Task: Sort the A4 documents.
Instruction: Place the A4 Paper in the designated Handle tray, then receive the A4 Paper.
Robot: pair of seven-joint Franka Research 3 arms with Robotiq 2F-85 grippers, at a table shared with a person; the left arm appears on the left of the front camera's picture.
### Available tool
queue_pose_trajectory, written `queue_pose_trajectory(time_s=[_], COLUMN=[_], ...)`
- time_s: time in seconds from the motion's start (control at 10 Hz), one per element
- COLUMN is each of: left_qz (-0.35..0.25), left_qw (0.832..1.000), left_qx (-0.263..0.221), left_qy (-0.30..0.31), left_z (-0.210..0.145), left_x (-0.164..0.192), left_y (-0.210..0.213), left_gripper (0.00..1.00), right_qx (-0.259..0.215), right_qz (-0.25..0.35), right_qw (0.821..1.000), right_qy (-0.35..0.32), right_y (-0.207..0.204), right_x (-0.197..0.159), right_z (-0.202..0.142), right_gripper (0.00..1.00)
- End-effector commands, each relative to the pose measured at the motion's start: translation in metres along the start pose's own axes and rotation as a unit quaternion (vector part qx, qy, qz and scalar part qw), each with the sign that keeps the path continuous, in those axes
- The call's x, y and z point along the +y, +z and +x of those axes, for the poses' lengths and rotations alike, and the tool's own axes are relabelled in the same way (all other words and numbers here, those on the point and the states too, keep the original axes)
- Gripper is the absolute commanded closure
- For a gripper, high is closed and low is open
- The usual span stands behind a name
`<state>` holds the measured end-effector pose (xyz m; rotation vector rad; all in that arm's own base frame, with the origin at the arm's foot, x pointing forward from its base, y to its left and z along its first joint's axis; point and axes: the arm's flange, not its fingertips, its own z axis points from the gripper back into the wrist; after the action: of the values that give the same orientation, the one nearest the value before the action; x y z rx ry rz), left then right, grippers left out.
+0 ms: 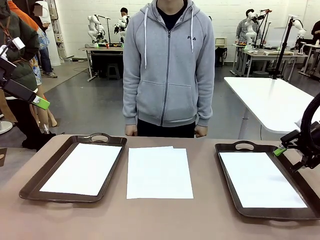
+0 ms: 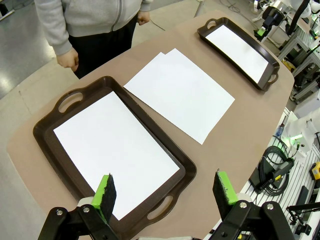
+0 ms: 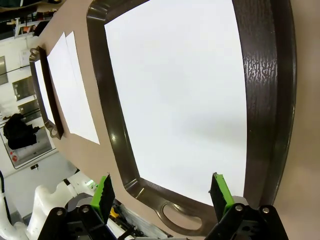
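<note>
Currently, left tool [image 2: 164, 182] and right tool [image 3: 161, 182] stand open over thin white paper sheets [image 1: 82, 169] in dark brown trays [image 1: 44, 172].

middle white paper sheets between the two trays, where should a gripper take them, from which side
Probably the near short edge of the white A4 paper sheets, coming low from the robot's side. They lie flat on the brown tabletop with no raised edge, and the left dark brown tray and right dark brown tray flank both long sides.
</note>
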<state>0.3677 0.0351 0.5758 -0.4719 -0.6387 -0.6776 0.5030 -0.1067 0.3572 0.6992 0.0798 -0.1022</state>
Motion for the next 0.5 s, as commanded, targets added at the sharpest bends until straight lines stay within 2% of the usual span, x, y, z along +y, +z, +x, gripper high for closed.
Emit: queue_pose_trajectory(time_s=[0.0, 0.4], left_qz=[0.002, 0.002], left_qw=[1.000, 1.000], left_qx=[0.001, 0.001], left_qy=[0.000, 0.000], left_z=[0.0002, 0.0002], left_x=[-0.0008, -0.0008], left_y=[-0.0002, -0.0002], left_gripper=[0.00, 0.00], right_qx=[0.000, 0.000], right_qz=[-0.001, -0.001], right_qw=[1.000, 1.000], right_qy=[0.001, 0.001], right_y=[0.0007, 0.0007], right_x=[0.0003, 0.0003], right_z=[0.0007, 0.0007], right_gripper=[0.00, 0.00])
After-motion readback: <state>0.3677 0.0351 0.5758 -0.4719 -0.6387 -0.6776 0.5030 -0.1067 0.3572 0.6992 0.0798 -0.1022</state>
